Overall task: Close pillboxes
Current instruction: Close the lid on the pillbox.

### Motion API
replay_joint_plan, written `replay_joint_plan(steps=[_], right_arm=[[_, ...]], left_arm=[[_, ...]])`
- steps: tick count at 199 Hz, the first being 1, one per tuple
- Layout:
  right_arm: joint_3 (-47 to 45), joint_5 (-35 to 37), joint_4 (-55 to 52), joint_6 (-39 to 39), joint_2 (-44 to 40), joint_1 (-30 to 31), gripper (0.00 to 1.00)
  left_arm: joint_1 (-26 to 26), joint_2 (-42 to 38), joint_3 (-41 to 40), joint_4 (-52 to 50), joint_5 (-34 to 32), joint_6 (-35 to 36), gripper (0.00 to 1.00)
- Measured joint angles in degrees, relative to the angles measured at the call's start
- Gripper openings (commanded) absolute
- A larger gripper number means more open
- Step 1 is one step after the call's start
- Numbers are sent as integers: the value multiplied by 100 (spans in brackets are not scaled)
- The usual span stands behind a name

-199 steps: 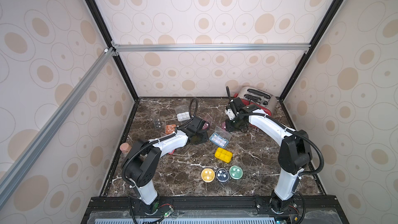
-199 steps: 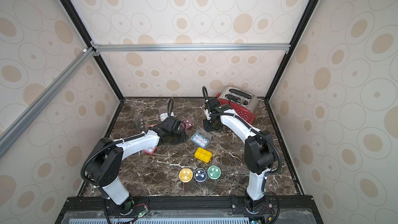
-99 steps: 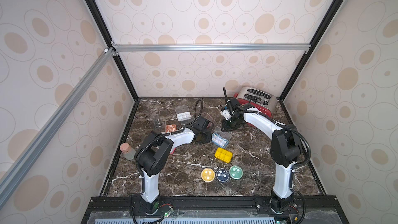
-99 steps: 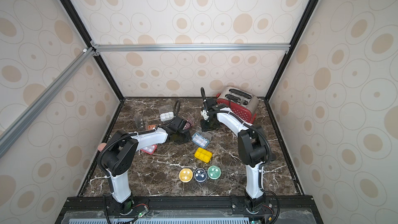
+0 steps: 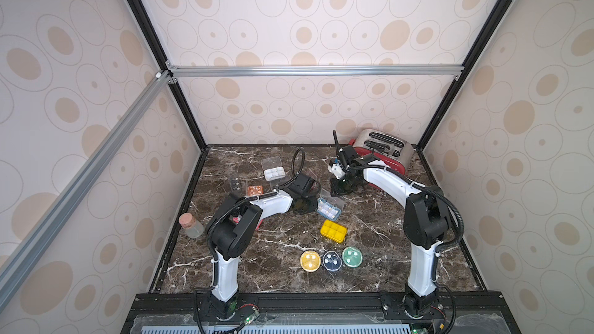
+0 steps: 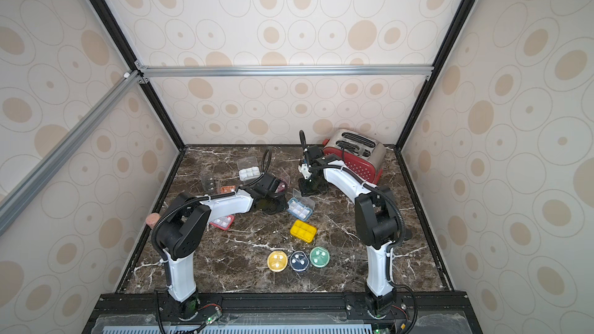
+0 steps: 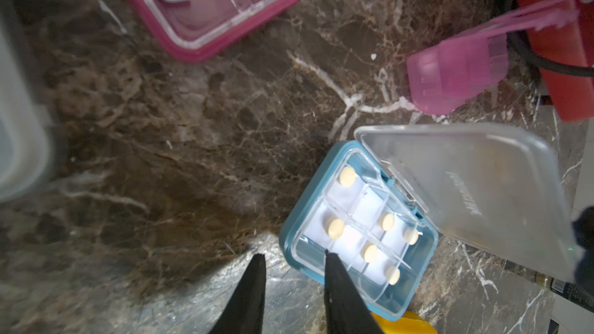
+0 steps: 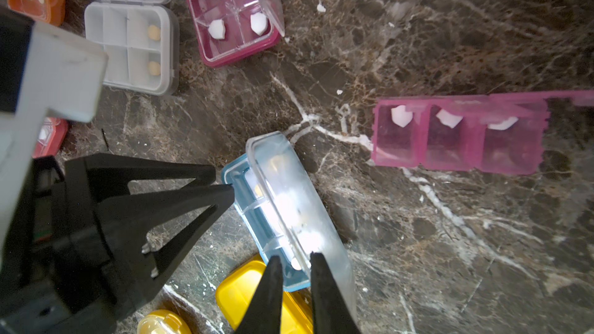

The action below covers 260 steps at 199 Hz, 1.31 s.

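Just beside the yellow pillbox (image 5: 333, 230), the blue pillbox (image 7: 356, 229) is sitting with its clear lid (image 7: 466, 187) half raised, left gripper (image 7: 294, 254) and right gripper (image 8: 295, 256) hovering close, both narrowly parted and empty, and that light, slippery lid is probably wanting a press near its free edge.

A: The dark brown marbled stone desk (image 7: 180, 130)?
B: Polished, glossy. The blue rectangular plastic pillbox (image 7: 356, 232) is smooth, its clear lid (image 7: 475, 194) slightly frosted.
A: The red toaster (image 5: 385, 152)?
B: Brushed metal top, glossy red sides.
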Motion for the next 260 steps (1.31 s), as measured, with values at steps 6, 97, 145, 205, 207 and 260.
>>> replay_joint_plan(steps=[6, 97, 145, 205, 207, 260], right_arm=[[-2, -13, 0, 0, -2, 9, 19], [-391, -157, 101, 160, -76, 273, 18], [-739, -114, 243, 472, -289, 398, 35], [-1296, 310, 529, 1200, -946, 295, 67], [-1309, 313, 538, 1220, -946, 291, 67], [-1543, 422, 695, 1506, -691, 234, 56]], left_arm=[[0, 0, 0, -2, 4, 0, 31], [-7, -452, -411, -28, -98, 42, 30], [-7, -1276, -765, -293, -310, 210, 43], [-7, -739, -24, -496, -302, 625, 60], [-7, -710, 2, -498, -302, 643, 60], [-7, 0, 601, -699, -317, 881, 55]])
